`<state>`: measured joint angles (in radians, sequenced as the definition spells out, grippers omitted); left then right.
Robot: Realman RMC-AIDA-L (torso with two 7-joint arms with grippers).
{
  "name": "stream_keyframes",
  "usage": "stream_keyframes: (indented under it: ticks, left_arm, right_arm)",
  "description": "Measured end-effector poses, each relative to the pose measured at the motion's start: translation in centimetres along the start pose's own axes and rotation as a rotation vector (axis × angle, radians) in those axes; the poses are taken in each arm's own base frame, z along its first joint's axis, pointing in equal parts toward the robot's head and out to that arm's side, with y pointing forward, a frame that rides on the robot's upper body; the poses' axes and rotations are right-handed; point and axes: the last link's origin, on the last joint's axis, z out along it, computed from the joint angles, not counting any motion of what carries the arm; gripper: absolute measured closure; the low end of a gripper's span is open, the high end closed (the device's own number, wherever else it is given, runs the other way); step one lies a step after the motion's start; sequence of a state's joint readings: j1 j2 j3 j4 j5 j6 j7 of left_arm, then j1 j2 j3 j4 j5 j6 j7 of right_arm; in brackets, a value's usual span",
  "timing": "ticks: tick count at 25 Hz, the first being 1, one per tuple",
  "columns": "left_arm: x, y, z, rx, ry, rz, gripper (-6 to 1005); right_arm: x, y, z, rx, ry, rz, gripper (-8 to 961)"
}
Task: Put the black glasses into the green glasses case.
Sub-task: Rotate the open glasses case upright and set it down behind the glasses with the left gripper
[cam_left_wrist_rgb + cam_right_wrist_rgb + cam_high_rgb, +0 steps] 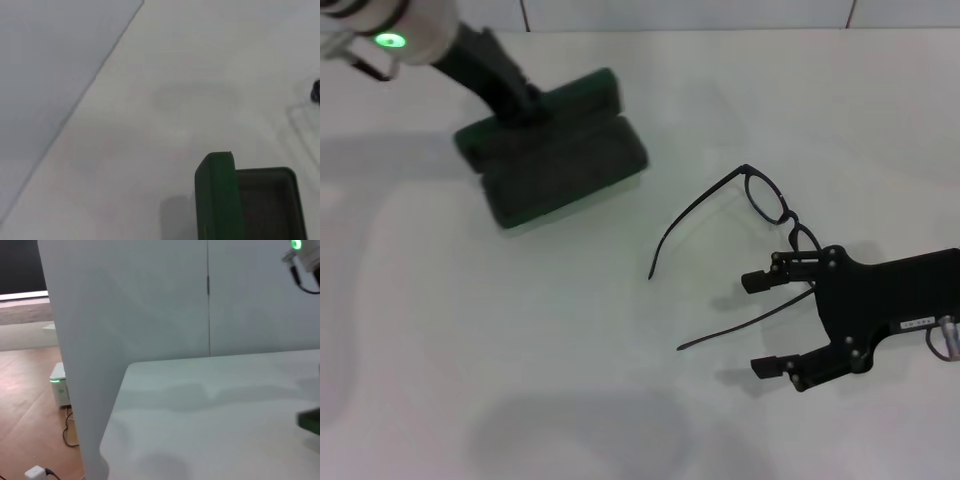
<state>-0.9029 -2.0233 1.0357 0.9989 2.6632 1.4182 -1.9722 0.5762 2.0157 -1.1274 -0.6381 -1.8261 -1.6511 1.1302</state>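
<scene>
The green glasses case point(555, 155) is in the air over the back left of the white table, and the left arm carries it by its back edge. My left gripper point(523, 108) sits at that edge. The left wrist view shows the case point(216, 200) open, with its raised lid edge and grey-green lining. The black glasses point(768, 198) lie unfolded on the table to the right of the case, temple arms pointing towards the front left. My right gripper point(760, 325) is open low over the table, with the nearer temple arm running between its fingers point(756, 282).
The white table point(520, 350) reaches a wall panel at the back. In the right wrist view the table's edge point(117, 405) drops to a wooden floor with a small white device point(59, 385) and cables.
</scene>
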Motion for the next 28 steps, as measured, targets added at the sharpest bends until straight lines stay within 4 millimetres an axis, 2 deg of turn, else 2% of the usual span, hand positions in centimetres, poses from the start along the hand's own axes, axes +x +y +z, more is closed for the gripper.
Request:
stream_keyframes:
  ticks: [2,8,23,28]
  left_arm:
    - [1.5,0.7,1.1,0.017,0.003,0.069,765]
    - [3.4,2.6,3.6,0.032,-0.006,0.182,750]
    - [4.0,4.7,4.9,-0.013,-0.026,0.27,712]
    - [4.1,4.8,4.9,-0.013,-0.025,0.275,700]
  right_arm:
    - [0.0,0.1,0.0,-0.001,-0.001,0.002,84]
    - [0.2,0.3,-0.1,0.0,-0.007,0.011,84]
    - [0.3,0.5,-0.1,-0.006,-0.014,0.012,83]
    - [0.3,0.6,-0.1,-0.007,-0.012,0.012,83]
